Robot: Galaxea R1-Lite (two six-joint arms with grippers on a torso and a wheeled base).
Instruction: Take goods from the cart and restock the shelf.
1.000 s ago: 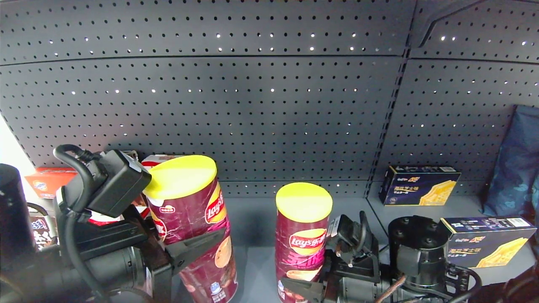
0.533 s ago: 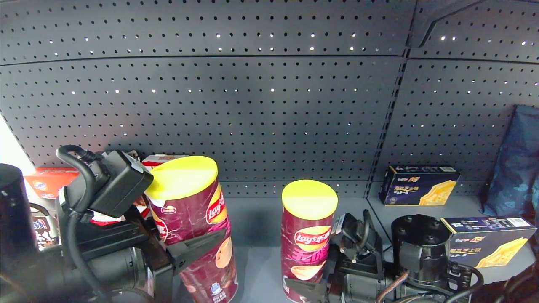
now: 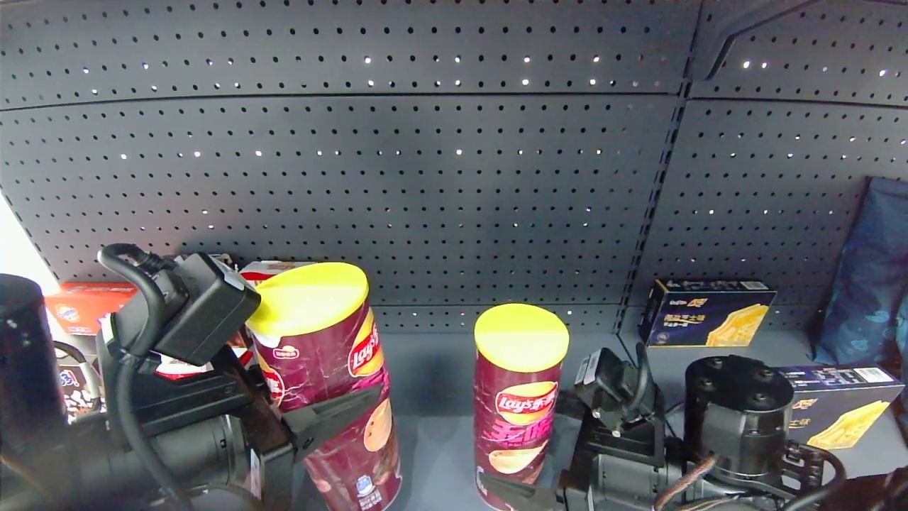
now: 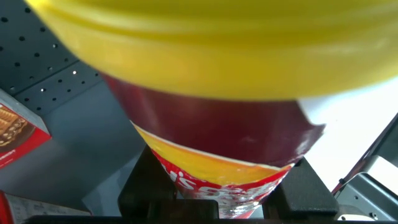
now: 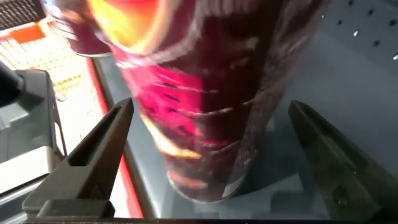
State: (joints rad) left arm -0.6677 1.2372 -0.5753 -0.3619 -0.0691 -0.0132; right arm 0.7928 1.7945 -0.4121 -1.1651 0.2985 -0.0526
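Two maroon chips cans with yellow lids are in view, the left one held up off the grey shelf. My left gripper is shut on the left can, holding it tilted; one finger crosses its front. In the left wrist view the can rises from between the fingers of that gripper. The right can stands upright on the shelf. My right gripper is open around its lower part. The right wrist view shows the can between the spread fingers of the right gripper, with a gap on each side.
The perforated back panel stands close behind the cans. Two dark blue wafer boxes and a blue bag occupy the right bay. Red and orange boxes sit at the far left. Bare shelf lies between the cans.
The right can shifted slightly right, then stayed put. The right arm has opened its gripper around it. The left arm and its can barely moved.
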